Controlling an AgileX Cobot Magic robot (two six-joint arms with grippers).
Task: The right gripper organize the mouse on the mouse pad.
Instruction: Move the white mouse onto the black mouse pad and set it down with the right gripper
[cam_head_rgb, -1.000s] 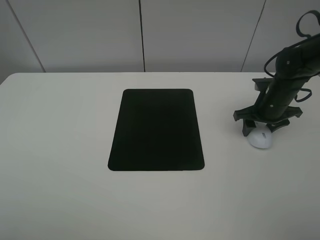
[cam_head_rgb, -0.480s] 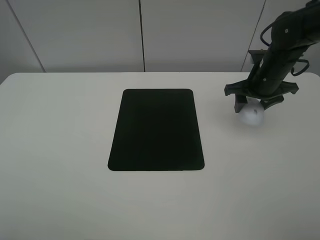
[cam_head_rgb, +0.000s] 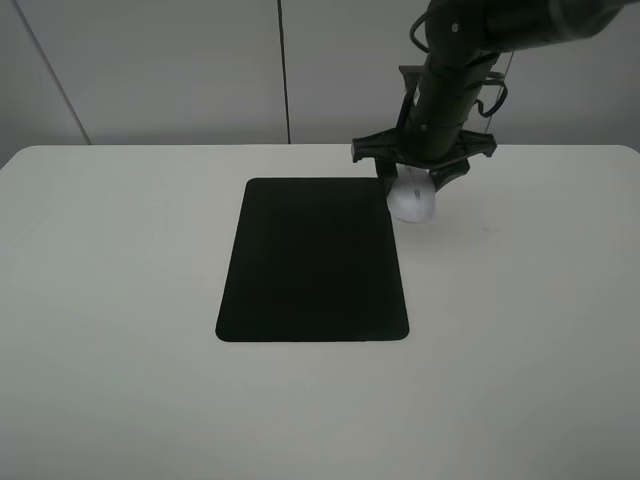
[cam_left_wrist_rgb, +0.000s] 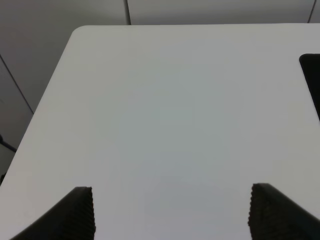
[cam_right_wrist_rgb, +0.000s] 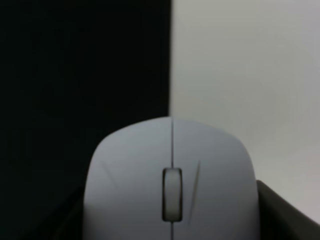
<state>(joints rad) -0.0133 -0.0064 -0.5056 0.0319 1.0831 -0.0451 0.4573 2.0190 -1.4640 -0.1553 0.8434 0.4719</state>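
Note:
My right gripper (cam_head_rgb: 413, 186) is shut on the white mouse (cam_head_rgb: 412, 201) and holds it in the air over the far right corner of the black mouse pad (cam_head_rgb: 312, 260). The right wrist view shows the mouse (cam_right_wrist_rgb: 171, 186) close up with its grey scroll wheel, held between the fingers, with the mouse pad (cam_right_wrist_rgb: 80, 75) beneath on one side and bare table on the other. My left gripper (cam_left_wrist_rgb: 170, 212) is open and empty over the white table; a corner of the mouse pad (cam_left_wrist_rgb: 312, 75) shows at the frame's edge.
The white table (cam_head_rgb: 120, 300) carries only the pad. A grey panelled wall (cam_head_rgb: 200, 70) stands behind the table's far edge.
My right gripper has lifted the mouse from the table's right side and carried it left and further back to the pad's far right corner.

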